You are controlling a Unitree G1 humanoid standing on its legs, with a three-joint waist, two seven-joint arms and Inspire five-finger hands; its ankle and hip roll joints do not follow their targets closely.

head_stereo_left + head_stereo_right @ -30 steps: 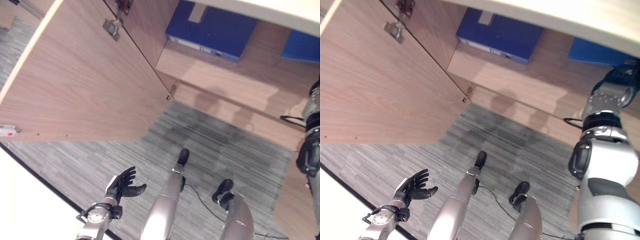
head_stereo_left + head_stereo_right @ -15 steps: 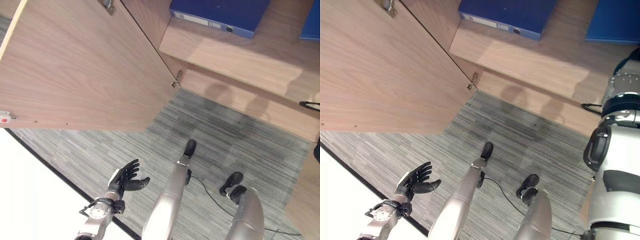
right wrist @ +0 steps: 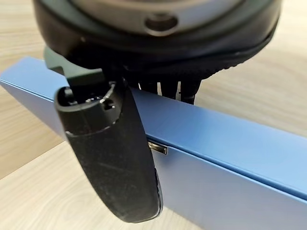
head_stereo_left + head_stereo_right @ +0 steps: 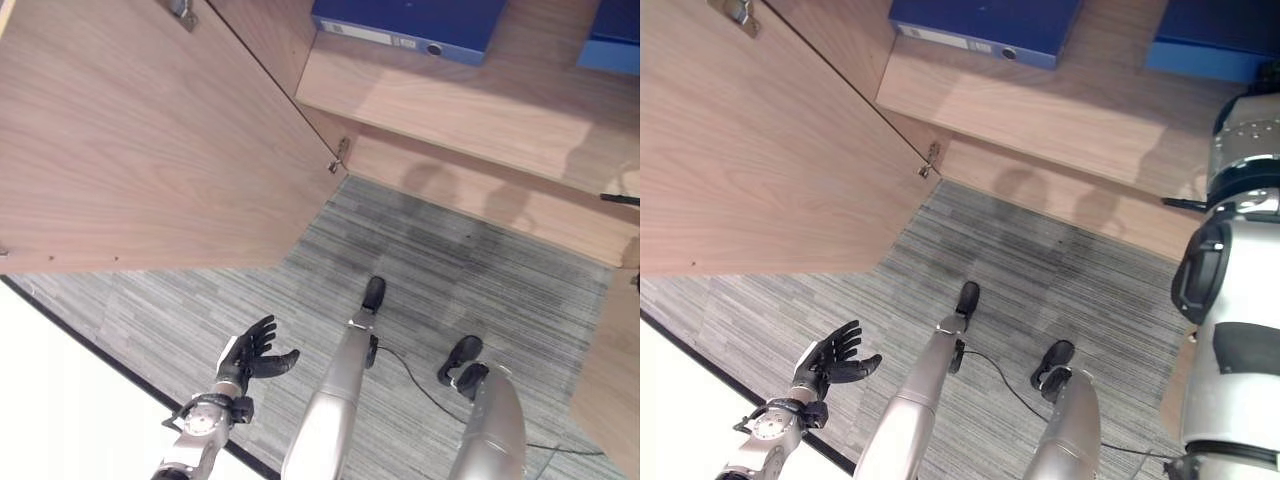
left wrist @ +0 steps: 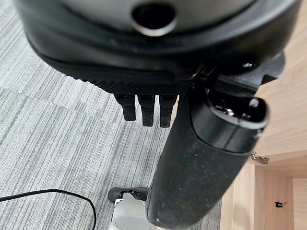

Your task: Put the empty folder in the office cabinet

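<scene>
Eye views: left robot hand (image 4: 252, 353) lower left, fingers spread, holding nothing, above the carpet (image 4: 440, 270). Cabinet door (image 4: 150, 150) open upper left. Two folders on the shelf (image 4: 450, 110) at top: one (image 4: 410, 20) centre, one (image 4: 1215, 40) upper right. Right wrist view: right robot hand (image 3: 120, 158) open around the second folder's (image 3: 230, 158) edge, thumb on the near face, fingers over it.

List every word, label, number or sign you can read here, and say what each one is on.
No text here can be read.
Spine label on the lying folder: a pale strip with dark marks, too small to read.
Second folder, by the right hand: plain blue, no print showing.
Cabinet door: bare wood grain, no lettering.
</scene>
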